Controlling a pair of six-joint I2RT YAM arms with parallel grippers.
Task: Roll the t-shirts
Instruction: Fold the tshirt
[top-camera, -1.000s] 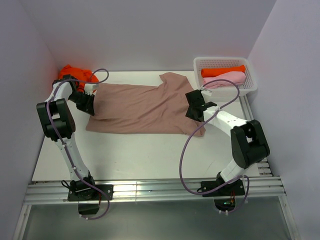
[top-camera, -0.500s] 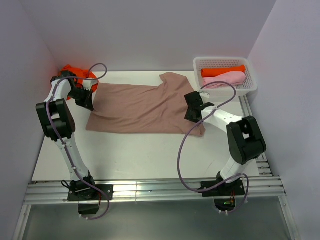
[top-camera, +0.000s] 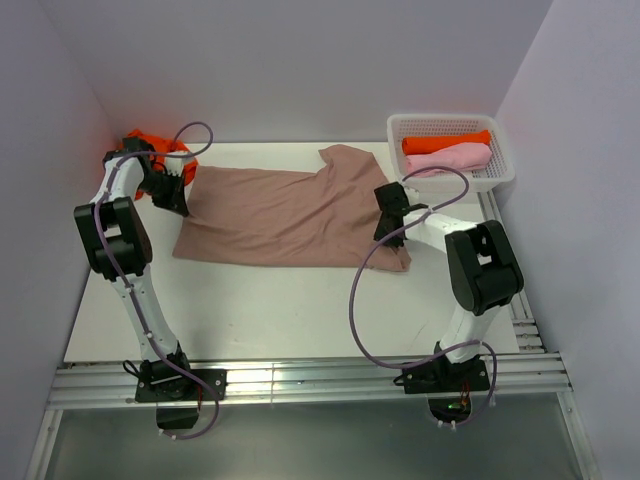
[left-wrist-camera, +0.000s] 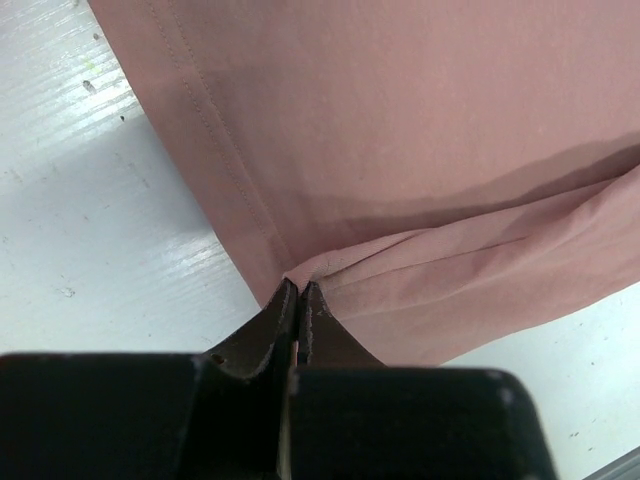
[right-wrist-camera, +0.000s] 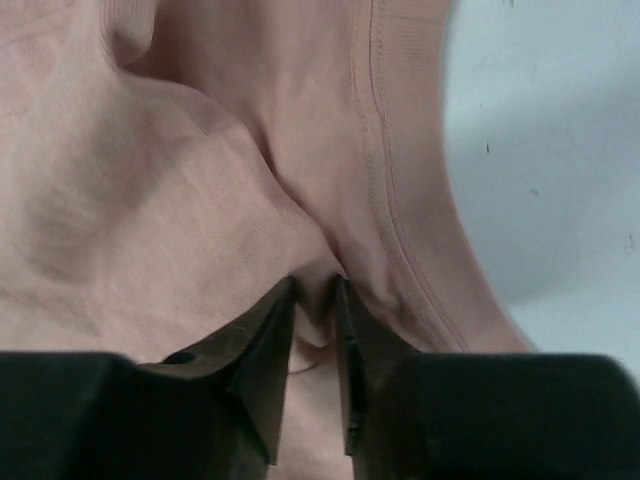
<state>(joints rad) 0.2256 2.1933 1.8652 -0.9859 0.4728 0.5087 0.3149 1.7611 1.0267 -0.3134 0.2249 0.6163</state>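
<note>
My left gripper has its fingers pressed almost together, with a thin fold of the brown shirt nipped between the tips. The pinch sits right at a stitched edge, where the cloth doubles over itself and meets the white table. My right gripper stands narrow, a small bunch of the same cloth caught between its fingers, just beside a ribbed, double-stitched band that curves off toward bare table.

From above, the brown shirt lies spread flat across the far half of the table, long side running left to right. The left gripper holds the middle of its left edge and the right gripper its right end, near the front corner. One flap reaches toward the back wall.

Behind the left gripper an orange heap sits in the far left corner. At far right, a white basket holds an orange roll and a pink roll side by side.
</note>
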